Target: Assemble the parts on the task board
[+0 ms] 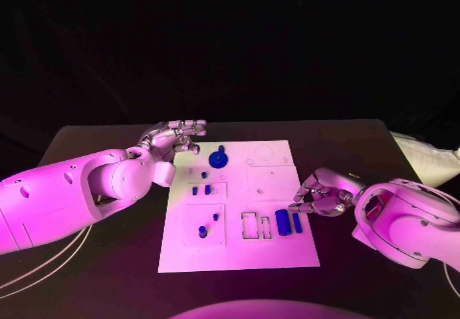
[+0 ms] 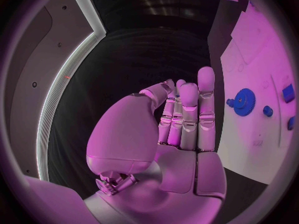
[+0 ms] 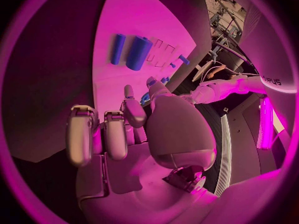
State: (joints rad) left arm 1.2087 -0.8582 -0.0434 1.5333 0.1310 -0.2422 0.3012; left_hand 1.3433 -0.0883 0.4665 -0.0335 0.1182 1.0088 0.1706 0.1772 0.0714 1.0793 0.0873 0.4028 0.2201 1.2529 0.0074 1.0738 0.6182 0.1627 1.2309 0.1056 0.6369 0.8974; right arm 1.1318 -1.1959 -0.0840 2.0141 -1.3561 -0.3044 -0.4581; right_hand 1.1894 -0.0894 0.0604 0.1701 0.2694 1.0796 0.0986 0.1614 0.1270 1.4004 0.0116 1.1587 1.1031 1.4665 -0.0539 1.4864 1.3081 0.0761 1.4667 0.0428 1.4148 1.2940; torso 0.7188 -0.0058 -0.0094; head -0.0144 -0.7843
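Left hand (image 1: pixel 175 138) hovering over the black table (image 1: pixel 96 143) just off the far left corner of the task board (image 1: pixel 240 256), palm bare, fingers (image 2: pixel 187 114) stretched out side by side with the thumb apart, nothing in its hold. White task board lying flat in the middle of the table, long edges running away from the robot. Near the board's far edge, left of centre, a blue gear (image 1: pixel 219 159), seen beside the left hand in the left wrist view (image 2: pixel 244 102). Below the gear, toward the left edge, two small blue pegs (image 1: pixel 201 190) standing in a square recess. Further toward the near left corner, two more small blue parts (image 1: pixel 203 231) in another recess. Toward the right edge, just past an outlined rectangular slot, a thick blue cylinder (image 1: pixel 282 221) lying beside a thinner blue bar (image 1: pixel 297 222), the pair nearly touching; both also visible in the right wrist view (image 3: pixel 138 53). Right hand (image 1: pixel 316 196) hanging over the board's right edge just beyond the cylinder and bar, fingers (image 3: pixel 115 134) curled partway but spread, clasping nothing, not touching either part.
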